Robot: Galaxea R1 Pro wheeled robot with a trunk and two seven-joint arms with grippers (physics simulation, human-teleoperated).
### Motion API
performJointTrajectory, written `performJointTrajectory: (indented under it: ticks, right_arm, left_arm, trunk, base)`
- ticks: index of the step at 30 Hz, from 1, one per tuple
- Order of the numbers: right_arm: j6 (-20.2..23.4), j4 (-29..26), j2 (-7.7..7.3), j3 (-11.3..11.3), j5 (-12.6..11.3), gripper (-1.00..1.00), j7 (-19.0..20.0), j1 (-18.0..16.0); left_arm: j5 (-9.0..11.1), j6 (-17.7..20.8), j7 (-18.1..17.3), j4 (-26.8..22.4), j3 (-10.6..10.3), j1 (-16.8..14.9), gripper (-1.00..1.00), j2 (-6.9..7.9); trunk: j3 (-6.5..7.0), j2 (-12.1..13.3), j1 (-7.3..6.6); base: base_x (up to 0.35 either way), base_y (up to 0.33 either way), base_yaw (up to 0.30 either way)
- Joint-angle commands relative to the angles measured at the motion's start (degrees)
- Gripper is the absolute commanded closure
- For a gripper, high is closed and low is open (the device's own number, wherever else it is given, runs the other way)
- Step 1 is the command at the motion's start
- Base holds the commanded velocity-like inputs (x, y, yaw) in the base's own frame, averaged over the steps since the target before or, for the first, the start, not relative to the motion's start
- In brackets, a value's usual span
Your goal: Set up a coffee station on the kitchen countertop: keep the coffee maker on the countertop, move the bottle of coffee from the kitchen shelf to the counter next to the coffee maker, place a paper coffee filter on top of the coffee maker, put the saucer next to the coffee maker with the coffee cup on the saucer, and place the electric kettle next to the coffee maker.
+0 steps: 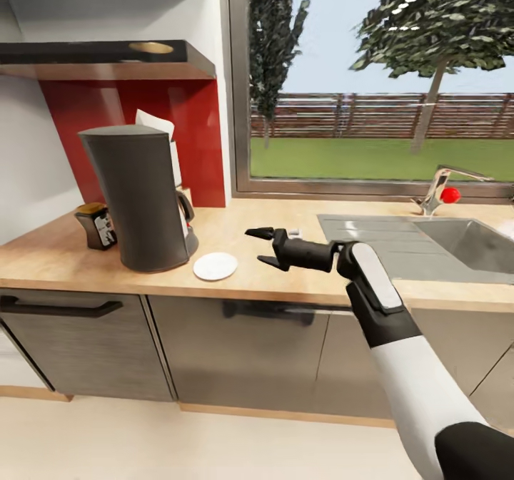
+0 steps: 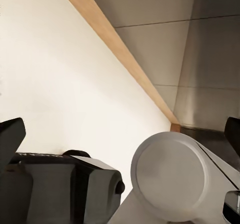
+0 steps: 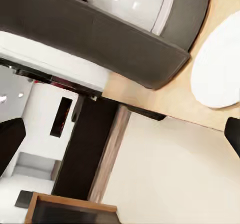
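Kitchen daylight comes through a wide window with a lawn and fence beyond, above a long light-wood desk with grey cabinet fronts and a steel sink at one end. Largest of the task's things, the tall dark-grey coffee maker stands on the desk below a dark wall shelf, so that point is met; a white folded paper shows behind its top, probably the filter, though I cannot tell whether it truly rests on the machine. Just beside its far side stands a small dark coffee bottle with a white label, apparently delivered already. A round white saucer lies on the desk close against the maker's base on the sink side, also seen in the right wrist view, and it is bare. By my judgement the cup and the electric kettle remain to be brought. Near the saucer, above the desk, hovers the black right pincer, its fingers apart and holding nothing. In the left wrist view the left pincer points at cream floor, tips spread wide at the frame edges, empty
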Motion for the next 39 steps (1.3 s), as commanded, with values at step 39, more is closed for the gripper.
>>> performJointTrajectory:
  ticks: [39]
  right_arm:
    - [-73.5,73.8,-34.80,20.5,59.1,-1.00,72.2,33.2]
  left_arm:
    - [0.3,-3.6,7.9,-0.1,17.5,0.0,-1.00,-10.49]
  trunk:
    - [-0.06,0.0,-0.03]
  base:
    - [-0.058,0.000,0.000]
